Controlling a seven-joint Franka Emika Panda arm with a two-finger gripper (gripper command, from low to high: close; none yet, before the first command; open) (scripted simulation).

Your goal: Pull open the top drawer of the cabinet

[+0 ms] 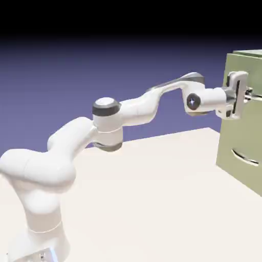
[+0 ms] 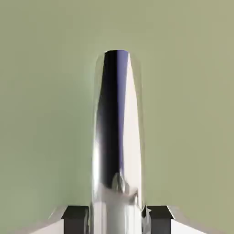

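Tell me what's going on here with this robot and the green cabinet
A white robot arm has the hand closed on the curved silver bar handle of the pale olive-green upper drawer front. The drawer looks shut, not yet pulled open. The matching silver handle below has nothing on it.

Table (image 1: 148, 204): beneath my base, running to the cabinet's foot
Cabinet (image 1: 238, 123): before me, on the table's edge at the exterior view's right
Upper handle (image 2: 117, 137): between my fingertips, on the top drawer (image 2: 183, 114)
Lower handle (image 1: 245, 157): below it
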